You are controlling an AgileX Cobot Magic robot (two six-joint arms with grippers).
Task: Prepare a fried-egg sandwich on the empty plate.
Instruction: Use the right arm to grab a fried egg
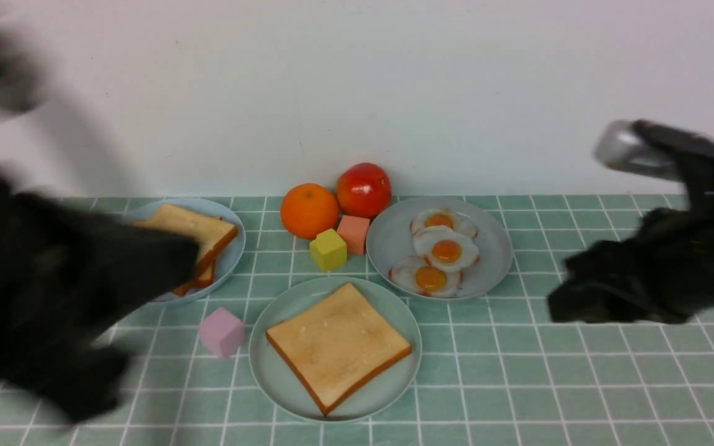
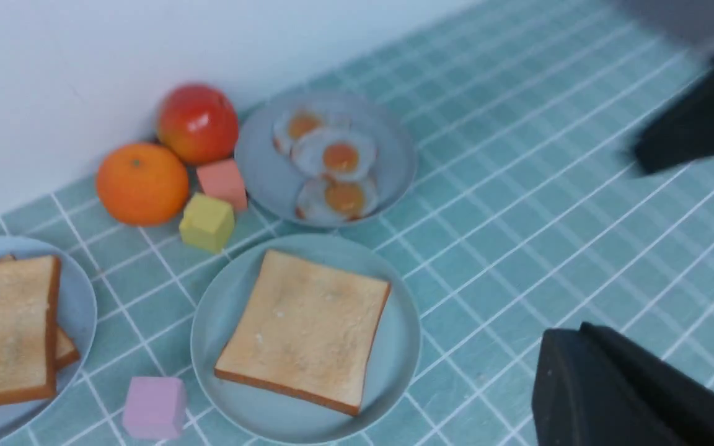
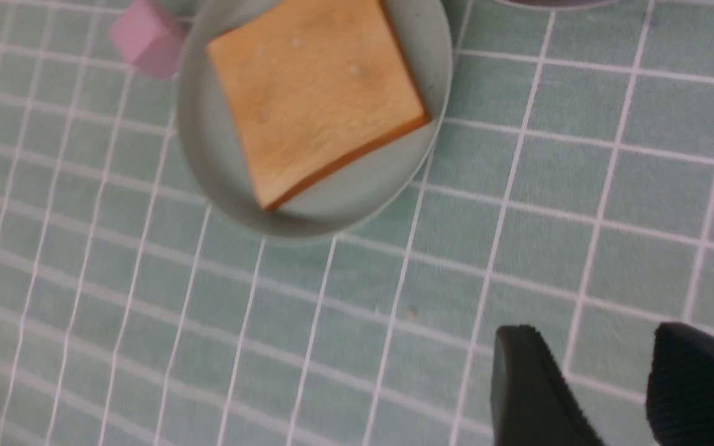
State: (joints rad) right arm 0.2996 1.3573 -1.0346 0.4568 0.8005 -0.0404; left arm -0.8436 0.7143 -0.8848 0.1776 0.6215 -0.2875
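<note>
Toast (image 1: 338, 347) sat on the plate (image 1: 268, 379), lower centre. Egg (image 1: 446, 249) lay right of centre, untouched; that step looked next. Right gripper (image 3: 592, 339) was spread, empty; left gripper (image 1: 171, 260) too blurred to tell. Likely needed a shallow rim pinch.

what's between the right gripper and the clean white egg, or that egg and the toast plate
Nothing visible. Only bare tiles lie between the open right gripper and the fried egg on its blue-grey plate, which sits right beside the mint plate with the toast.
</note>
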